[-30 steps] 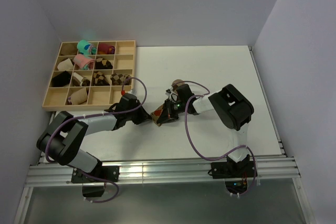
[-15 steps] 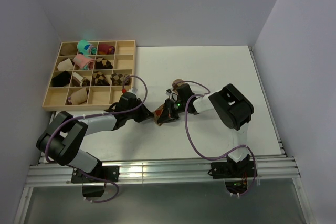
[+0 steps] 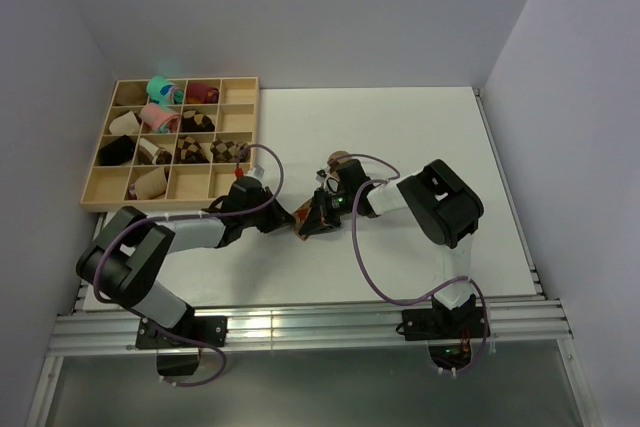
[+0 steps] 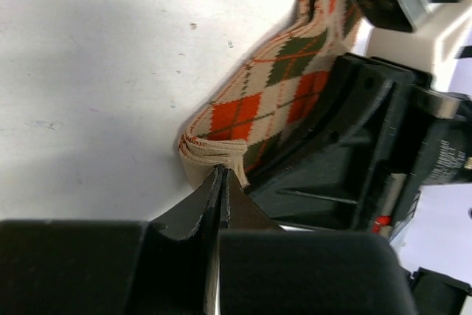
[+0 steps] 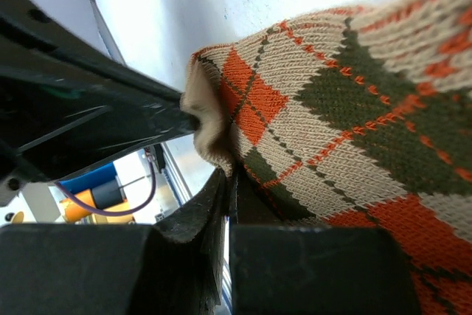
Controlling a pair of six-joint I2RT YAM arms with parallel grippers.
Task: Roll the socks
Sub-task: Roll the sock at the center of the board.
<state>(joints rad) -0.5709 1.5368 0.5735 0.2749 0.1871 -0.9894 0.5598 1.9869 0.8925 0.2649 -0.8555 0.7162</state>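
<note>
Near the middle of the desk, the left gripper has its fingers pinched narrow on the folded cuff edge of the socks. The right gripper clamps the same argyle fabric from the opposite side. Both bites look shallow, so pulling apart could slip the cuff free and loosen the roll. The sorting tray sits far left.

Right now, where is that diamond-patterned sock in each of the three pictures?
Top view: the sock is mid-picture, on the white table.
Left wrist: the sock runs from centre to the top right, its cuff pinched by the left claw.
Right wrist: the sock fills the right half, its edge in the right claw.
Shared landmark: the white table.
</note>
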